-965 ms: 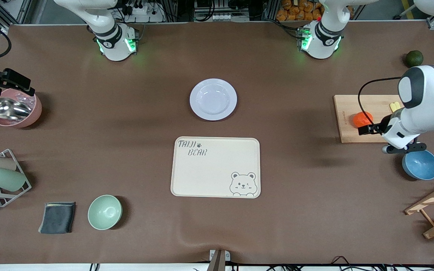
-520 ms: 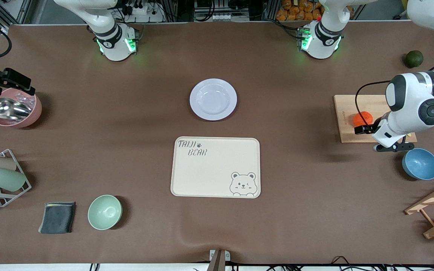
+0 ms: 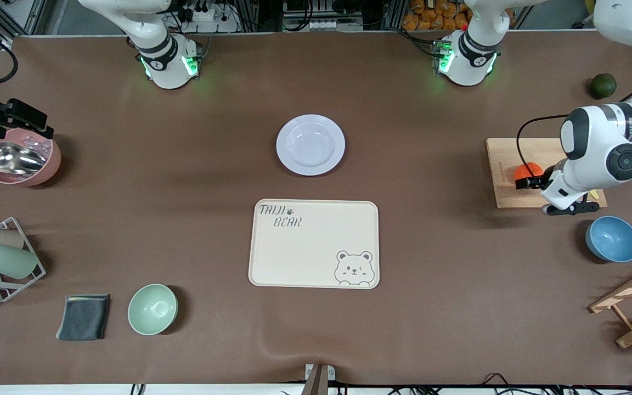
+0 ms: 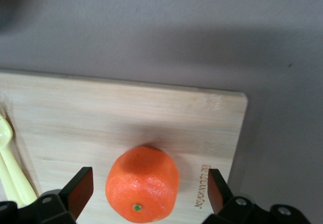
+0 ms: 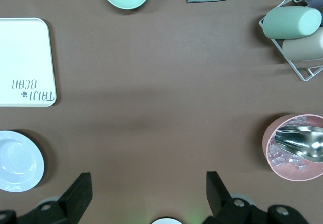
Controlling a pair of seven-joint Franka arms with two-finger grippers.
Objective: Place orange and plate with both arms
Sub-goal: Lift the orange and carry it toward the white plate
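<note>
The orange (image 3: 524,170) sits on a wooden cutting board (image 3: 505,159) toward the left arm's end of the table. My left gripper (image 3: 525,182) is over it, open. In the left wrist view the orange (image 4: 143,183) lies between the two spread fingers (image 4: 81,191) of the left gripper (image 4: 149,193), with a gap on each side. The pale lavender plate (image 3: 310,145) lies empty mid-table, nearer the robots than the tray. My right gripper (image 3: 39,125) waits open and empty, high over the table, well to the side of the pink bowl; its view (image 5: 147,193) shows the plate (image 5: 17,161).
A cream bear-printed tray (image 3: 314,243) lies mid-table. A blue bowl (image 3: 612,239) and a dark green fruit (image 3: 603,85) flank the board. A pale yellow object (image 4: 10,158) lies on the board. A pink bowl (image 3: 22,158) with a metal scoop, a cup rack (image 3: 3,258), a green bowl (image 3: 152,309) and a cloth (image 3: 83,316) are at the right arm's end.
My left gripper has come down over the board and closer around the orange. The right arm has not moved.
</note>
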